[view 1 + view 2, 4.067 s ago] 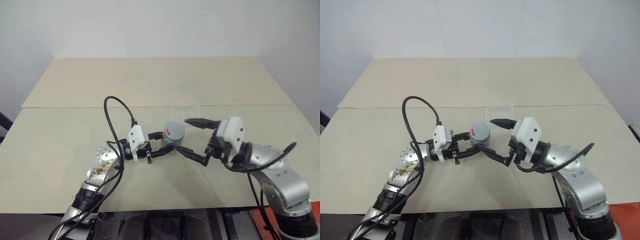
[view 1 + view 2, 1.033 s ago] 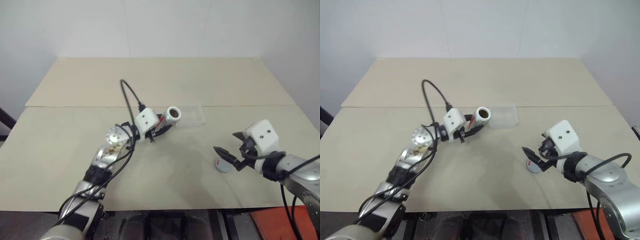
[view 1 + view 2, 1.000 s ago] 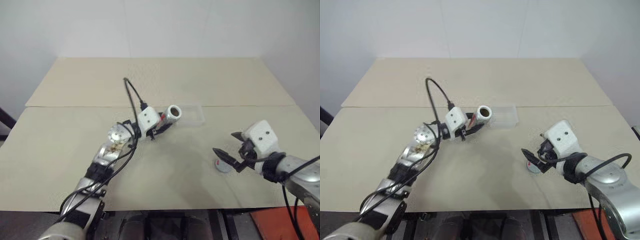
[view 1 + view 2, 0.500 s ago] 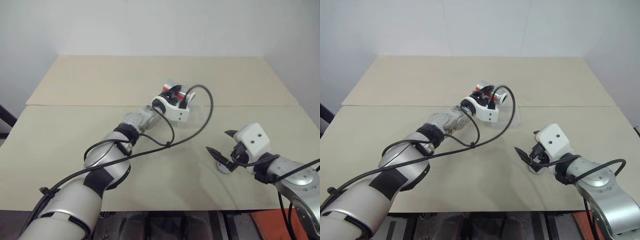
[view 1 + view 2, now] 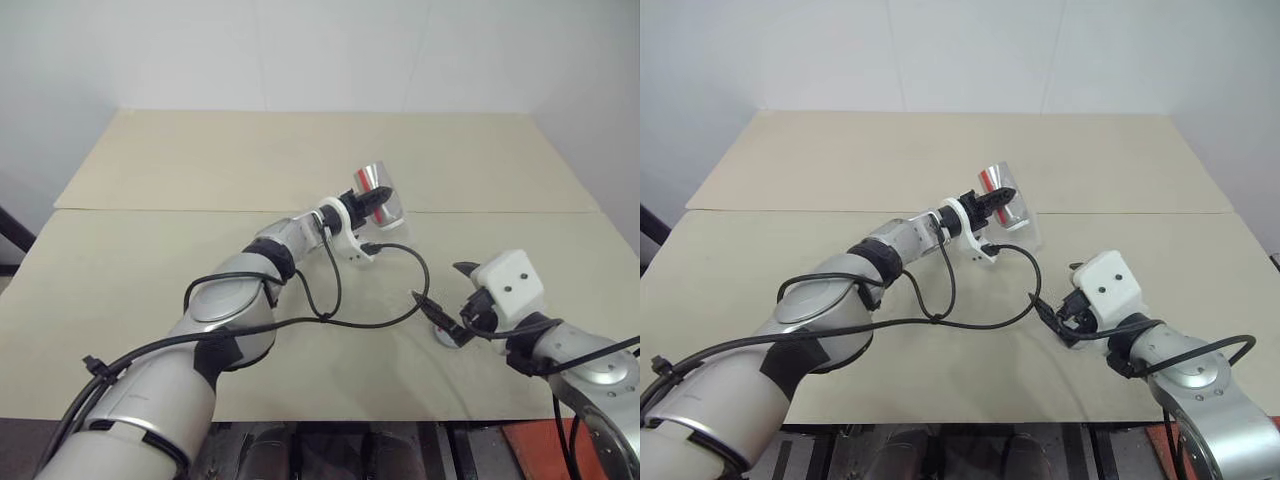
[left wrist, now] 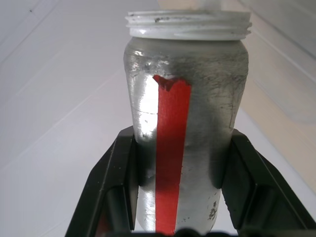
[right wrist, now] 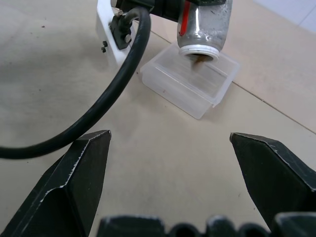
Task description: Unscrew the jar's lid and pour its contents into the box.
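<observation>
clamping left gripper (image 6: 180,197) — jar (image 6: 185,123) upturned

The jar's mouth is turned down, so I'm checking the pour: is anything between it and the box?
Only a brown bit of the contents, at the mouth of the jar, above the box, seen in the right wrist view.

jar (image 7: 203,24) upended above the box (image 7: 190,81) at table (image 5: 150,290) centre, lid (image 5: 447,335) on table to their right
</observation>
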`<action>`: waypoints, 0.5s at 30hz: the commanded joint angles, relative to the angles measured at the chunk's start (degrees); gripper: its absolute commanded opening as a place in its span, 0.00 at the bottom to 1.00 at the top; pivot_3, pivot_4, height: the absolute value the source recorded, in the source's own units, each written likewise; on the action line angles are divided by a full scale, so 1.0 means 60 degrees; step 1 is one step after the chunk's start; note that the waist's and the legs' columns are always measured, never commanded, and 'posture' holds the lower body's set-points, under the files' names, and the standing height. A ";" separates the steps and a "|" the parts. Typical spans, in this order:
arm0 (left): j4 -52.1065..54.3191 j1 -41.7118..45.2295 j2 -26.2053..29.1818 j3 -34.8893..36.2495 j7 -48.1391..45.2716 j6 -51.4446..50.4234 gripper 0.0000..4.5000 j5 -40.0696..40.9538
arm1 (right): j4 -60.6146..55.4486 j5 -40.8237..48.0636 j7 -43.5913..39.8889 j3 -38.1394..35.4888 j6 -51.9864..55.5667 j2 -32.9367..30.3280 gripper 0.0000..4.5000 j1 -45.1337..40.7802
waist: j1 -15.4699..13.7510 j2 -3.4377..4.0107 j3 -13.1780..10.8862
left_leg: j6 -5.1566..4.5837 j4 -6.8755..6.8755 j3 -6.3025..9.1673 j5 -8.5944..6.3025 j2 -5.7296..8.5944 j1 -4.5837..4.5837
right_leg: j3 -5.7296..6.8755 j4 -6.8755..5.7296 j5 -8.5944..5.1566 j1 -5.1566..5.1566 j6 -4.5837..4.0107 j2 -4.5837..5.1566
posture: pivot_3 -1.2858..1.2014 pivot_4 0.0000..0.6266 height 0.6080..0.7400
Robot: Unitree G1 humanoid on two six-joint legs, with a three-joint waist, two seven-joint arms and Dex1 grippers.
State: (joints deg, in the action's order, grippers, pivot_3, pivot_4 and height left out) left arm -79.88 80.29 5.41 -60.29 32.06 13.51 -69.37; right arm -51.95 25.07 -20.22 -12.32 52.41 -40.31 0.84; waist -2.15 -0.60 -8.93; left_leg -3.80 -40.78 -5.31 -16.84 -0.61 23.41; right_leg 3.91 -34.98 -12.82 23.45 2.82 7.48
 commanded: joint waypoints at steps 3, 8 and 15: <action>-0.0023 0.0254 -0.0009 0.0439 -0.0285 -0.0232 0.43 0.0360 | -0.0299 -0.0048 0.0162 -0.0084 0.0057 0.0091 1.00 -0.0161 | -0.0012 0.0000 0.0000 | 0.0000 -0.0003 0.0000 0.0000 0.0002 0.0002 | 0.0000 0.0000 0.0000 0.0000 0.0000 0.0000 | 0.52 0.24 1.00; 0.0012 0.0047 0.0021 0.1722 -0.1144 0.0178 0.43 0.1634 | -0.0083 -0.0197 0.0137 0.0142 0.0010 0.0009 1.00 -0.0322 | 0.0006 0.0001 0.0000 | 0.0000 -0.0004 -0.0001 0.0000 0.0002 0.0001 | 0.0000 -0.0003 0.0000 0.0001 0.0000 0.0000 | 0.52 0.24 1.00; 0.0409 -0.0518 -0.0052 0.7399 -0.5662 0.0215 0.43 0.7393 | -0.0065 -0.0315 0.0092 0.0113 -0.0004 0.0035 1.00 -0.0289 | 0.0079 0.0006 0.0003 | 0.0004 -0.0013 -0.0011 0.0003 -0.0021 -0.0004 | 0.0001 -0.0014 0.0000 0.0004 -0.0001 0.0000 | 0.52 0.24 1.00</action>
State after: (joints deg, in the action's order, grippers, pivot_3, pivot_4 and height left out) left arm -79.47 76.67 5.22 -22.07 3.56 15.76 -32.79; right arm -51.22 23.72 -19.78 -11.26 52.88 -39.87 -0.76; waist -1.67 -0.57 -8.91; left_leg -3.77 -40.86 -5.38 -16.82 -0.72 23.38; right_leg 3.92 -35.07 -12.82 23.47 2.81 7.48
